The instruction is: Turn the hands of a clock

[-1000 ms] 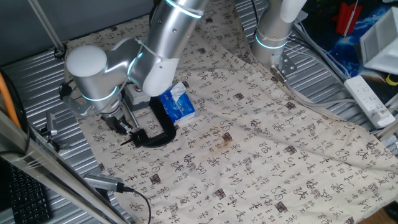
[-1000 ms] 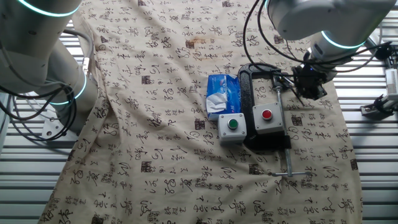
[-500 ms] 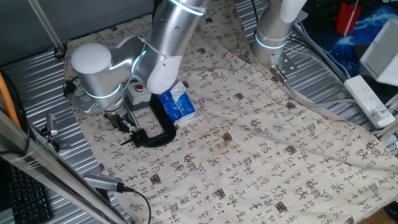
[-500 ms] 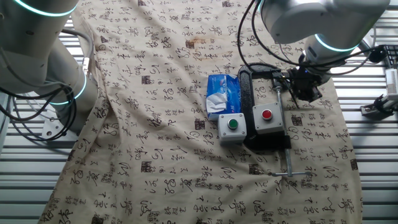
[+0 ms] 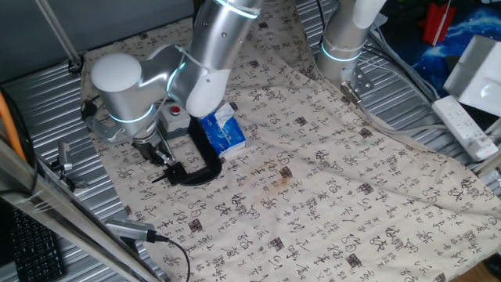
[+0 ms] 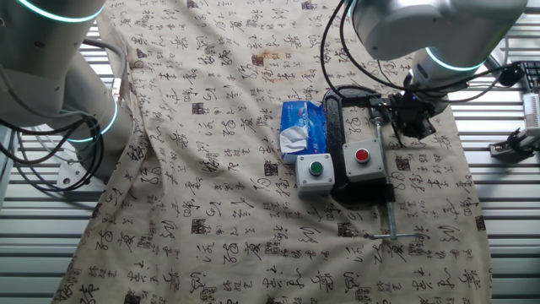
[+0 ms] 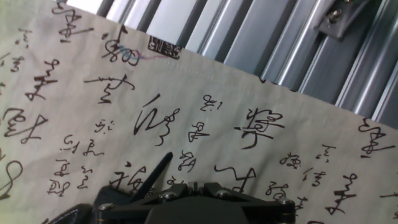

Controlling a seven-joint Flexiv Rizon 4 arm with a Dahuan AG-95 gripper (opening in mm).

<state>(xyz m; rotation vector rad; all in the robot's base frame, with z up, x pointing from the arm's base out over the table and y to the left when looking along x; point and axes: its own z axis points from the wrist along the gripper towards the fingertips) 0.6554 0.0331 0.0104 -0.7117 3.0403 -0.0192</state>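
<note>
The clock [image 5: 174, 173] is a small flat black device at the near end of the black C-clamp [image 5: 205, 159] on the printed cloth. Its thin black hands [image 5: 160, 178] stick out to the left. My gripper [image 5: 160, 157] points down onto the clock from just above and left. In the hand view my gripper [image 7: 189, 185] is closed, with a small dark stub between the fingertips, and one black hand [image 7: 155, 173] slants up to the left of them. In the other fixed view my gripper [image 6: 408, 119] stands at the clamp's [image 6: 336, 127] far right end, and the clock is hidden under it.
A blue-and-white carton [image 6: 299, 127] lies left of the clamp. Grey boxes with a green button [image 6: 314, 168] and a red button [image 6: 363, 157] stand beside it. The clamp's silver rod [image 6: 385, 181] runs toward the near edge. A second arm's base [image 5: 342, 47] stands at the back. Ribbed metal [image 7: 292, 56] borders the cloth.
The arm's elbow has shifted slightly right and the wrist has turned a little over the clock. The gripper stays at the same spot. The clamp and boxes have not moved.
</note>
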